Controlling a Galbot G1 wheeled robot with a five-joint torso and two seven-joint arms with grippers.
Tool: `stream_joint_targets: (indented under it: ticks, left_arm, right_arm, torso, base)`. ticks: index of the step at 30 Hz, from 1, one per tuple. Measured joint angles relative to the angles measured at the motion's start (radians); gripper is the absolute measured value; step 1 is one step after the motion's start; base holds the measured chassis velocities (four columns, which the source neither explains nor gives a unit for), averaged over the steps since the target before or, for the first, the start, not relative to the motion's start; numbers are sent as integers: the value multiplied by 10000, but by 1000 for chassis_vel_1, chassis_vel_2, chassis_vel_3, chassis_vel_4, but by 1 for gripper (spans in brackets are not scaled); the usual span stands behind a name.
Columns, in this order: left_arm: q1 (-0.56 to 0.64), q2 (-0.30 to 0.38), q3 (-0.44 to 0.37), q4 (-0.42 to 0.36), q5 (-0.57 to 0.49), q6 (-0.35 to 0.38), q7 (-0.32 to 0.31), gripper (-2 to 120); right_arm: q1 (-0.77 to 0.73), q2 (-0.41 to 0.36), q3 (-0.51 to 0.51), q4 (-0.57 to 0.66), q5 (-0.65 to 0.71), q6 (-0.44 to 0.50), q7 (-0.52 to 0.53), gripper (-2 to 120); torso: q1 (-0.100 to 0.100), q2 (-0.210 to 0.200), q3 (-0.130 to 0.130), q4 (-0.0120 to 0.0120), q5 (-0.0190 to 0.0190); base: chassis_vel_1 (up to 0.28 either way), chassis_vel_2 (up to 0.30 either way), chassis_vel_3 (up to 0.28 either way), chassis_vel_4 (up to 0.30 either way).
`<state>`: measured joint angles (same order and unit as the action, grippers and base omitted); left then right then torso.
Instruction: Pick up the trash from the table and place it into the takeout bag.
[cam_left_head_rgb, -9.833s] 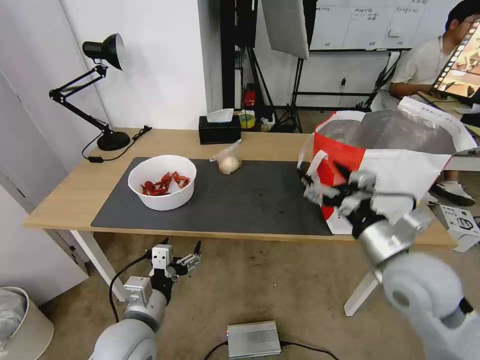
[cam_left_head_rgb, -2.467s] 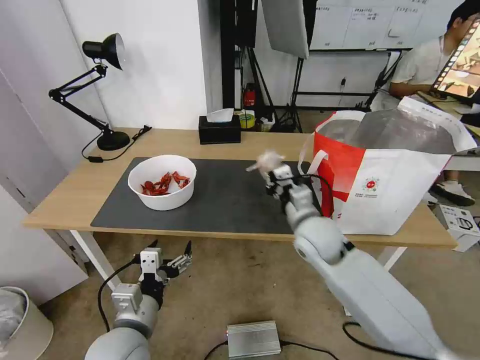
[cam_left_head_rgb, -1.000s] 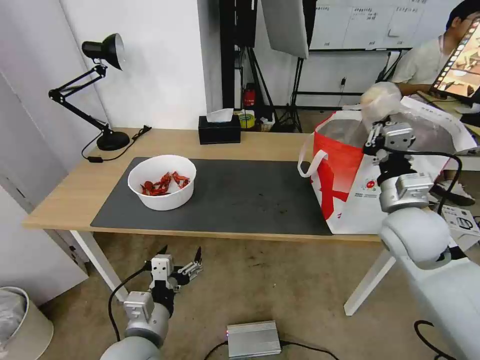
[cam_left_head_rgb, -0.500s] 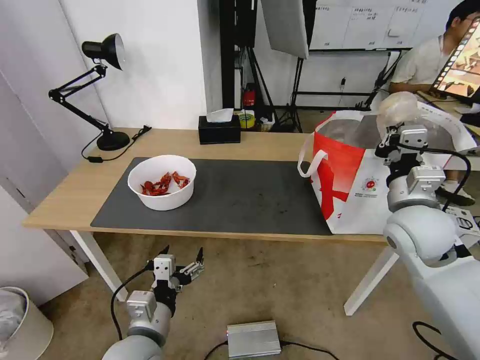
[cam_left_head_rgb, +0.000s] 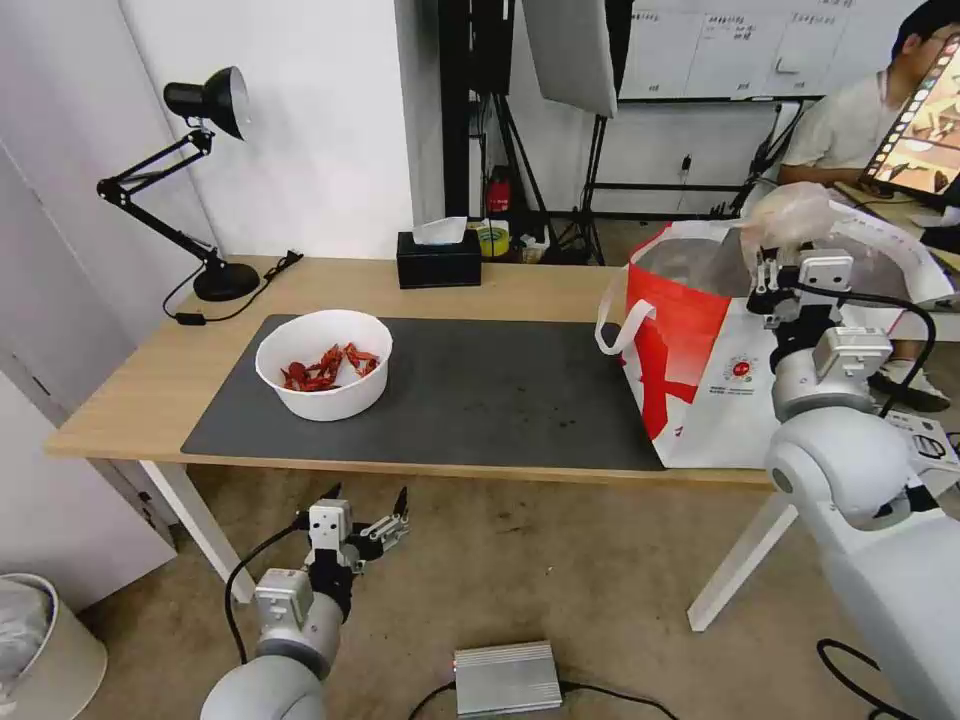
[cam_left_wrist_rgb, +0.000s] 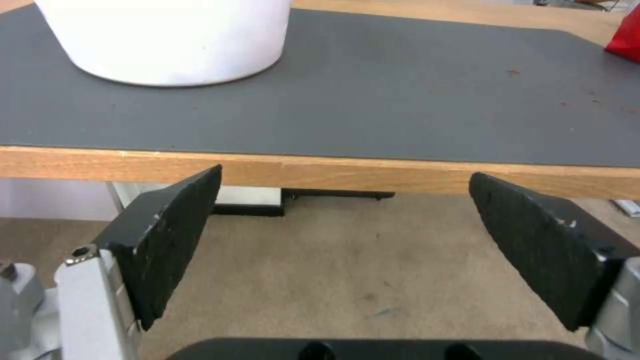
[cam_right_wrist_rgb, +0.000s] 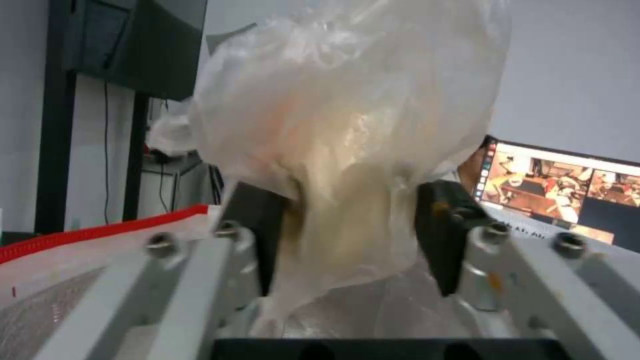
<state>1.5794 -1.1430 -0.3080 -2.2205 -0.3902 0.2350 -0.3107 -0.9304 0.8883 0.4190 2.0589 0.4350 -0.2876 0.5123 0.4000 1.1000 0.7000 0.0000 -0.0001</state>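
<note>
Head view counts one white round bowl of red crayfish shells (cam_left_head_rgb: 323, 376) on my long light-wood table (cam_left_head_rgb: 130, 385), well to the left of my right gripper (cam_left_head_rgb: 783, 262), and one knotted clear bag with a pale lump (cam_left_head_rgb: 790, 212) pinched in that gripper above the mouth of the one large white-and-red takeout bag (cam_left_head_rgb: 740, 360). Right wrist view alone shows both pads (cam_right_wrist_rgb: 437, 227) pressing into the plastic (cam_right_wrist_rgb: 347, 135). My left gripper (cam_left_head_rgb: 362, 515) is held spread just in front of the table edge; its wrist view shows the bowl's wall (cam_left_wrist_rgb: 167, 40) beyond the fingers (cam_left_wrist_rgb: 170, 235).
</note>
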Motion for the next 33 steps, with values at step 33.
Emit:
stream_joint_targets:
  ticks: [33]
  left_arm:
    - [201,-89,-73,-182,69,22,-10,100]
  right_arm:
    - [-237,-482,210,825,1656,719,-1002,100]
  torso:
    - [0,0,-1,0,1]
  base:
    - [0,0,0,0]
